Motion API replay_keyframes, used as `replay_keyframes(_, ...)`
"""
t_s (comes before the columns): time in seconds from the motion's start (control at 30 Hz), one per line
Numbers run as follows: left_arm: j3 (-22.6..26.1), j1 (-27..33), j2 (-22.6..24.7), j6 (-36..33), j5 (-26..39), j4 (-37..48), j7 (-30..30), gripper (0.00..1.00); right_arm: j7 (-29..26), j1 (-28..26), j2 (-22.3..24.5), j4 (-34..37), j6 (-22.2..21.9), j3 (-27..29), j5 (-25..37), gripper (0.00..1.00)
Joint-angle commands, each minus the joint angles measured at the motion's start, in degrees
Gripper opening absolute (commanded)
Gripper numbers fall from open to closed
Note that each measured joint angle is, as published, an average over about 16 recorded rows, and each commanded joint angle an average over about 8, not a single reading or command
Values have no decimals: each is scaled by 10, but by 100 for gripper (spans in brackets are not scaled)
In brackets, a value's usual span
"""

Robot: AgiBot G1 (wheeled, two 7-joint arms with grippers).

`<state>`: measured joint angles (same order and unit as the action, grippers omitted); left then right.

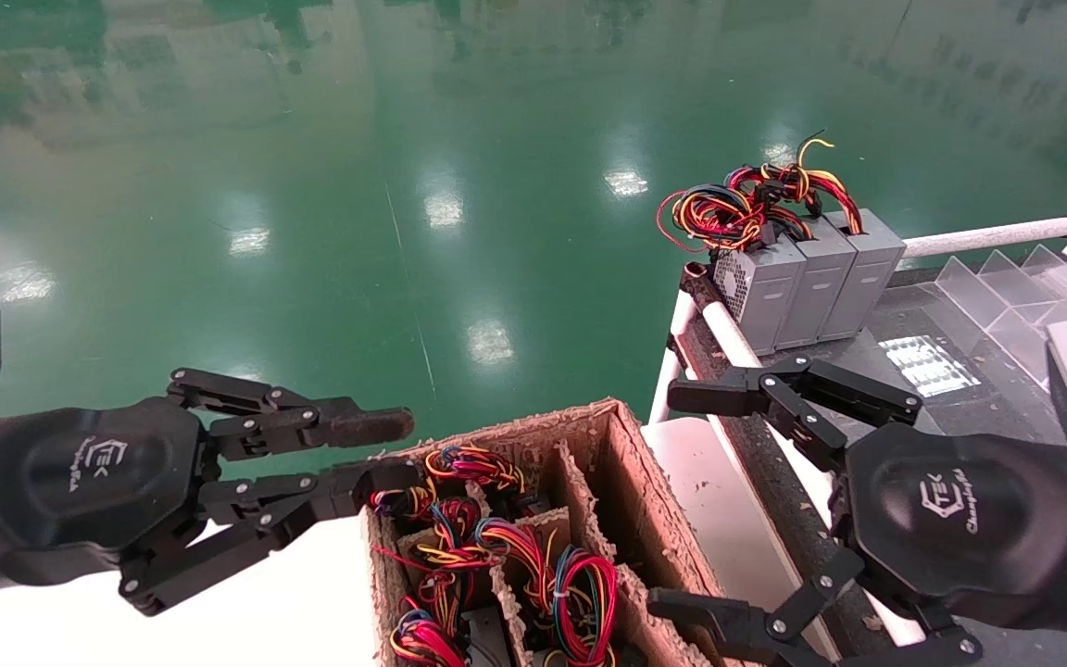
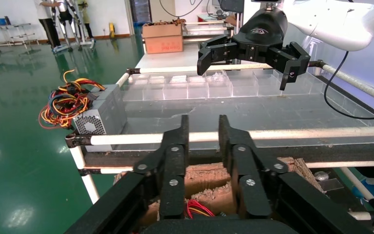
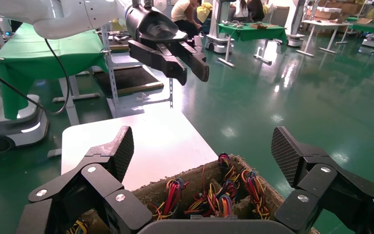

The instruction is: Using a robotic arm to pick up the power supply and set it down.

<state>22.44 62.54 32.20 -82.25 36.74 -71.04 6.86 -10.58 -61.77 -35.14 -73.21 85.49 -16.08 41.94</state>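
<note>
My right gripper (image 1: 679, 500) (image 3: 203, 146) hangs wide open and empty above the right side of a cardboard box (image 1: 626, 463) with dividers. In the box's cells stand power supplies, showing mostly as red, yellow and black wire bundles (image 1: 580, 593) (image 3: 219, 195); their grey bodies are largely hidden. Three more grey power supplies (image 1: 802, 278) (image 2: 100, 117) stand side by side on the rack's far corner, wires (image 1: 746, 199) on top. My left gripper (image 1: 381, 452) (image 2: 203, 129) hovers at the box's far left corner, narrowly open, with nothing between its fingers.
The box rests on a white table (image 1: 293, 602). To its right is a rack with white tube rails (image 1: 987, 236) and clear plastic divider trays (image 1: 1034, 287) (image 2: 214, 85). Green floor lies beyond. Each wrist view shows the other gripper (image 2: 246, 70) (image 3: 190, 73) farther off.
</note>
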Motion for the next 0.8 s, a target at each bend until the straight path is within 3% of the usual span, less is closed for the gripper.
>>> replay_keyframes(0.03, 0, 0, 0, 0, 0, 0, 0, 0, 0, 0, 0, 0, 0, 0, 0, 100)
replay_keyframes(0.17, 0, 0, 0, 0, 0, 0, 0, 0, 0, 0, 0, 0, 0, 0, 0, 100)
replay_keyframes(0.2, 0, 0, 0, 0, 0, 0, 0, 4, 0, 0, 0, 0, 0, 0, 0, 100)
replay_keyframes(0.43, 0, 0, 0, 0, 0, 0, 0, 92, 0, 0, 0, 0, 0, 0, 0, 100)
replay_keyframes(0.47, 0, 0, 0, 0, 0, 0, 0, 100, 0, 0, 0, 0, 0, 0, 0, 100)
replay_keyframes(0.8, 0, 0, 0, 0, 0, 0, 0, 100, 2, -1, 5, 0, -6, -1, 12, 100)
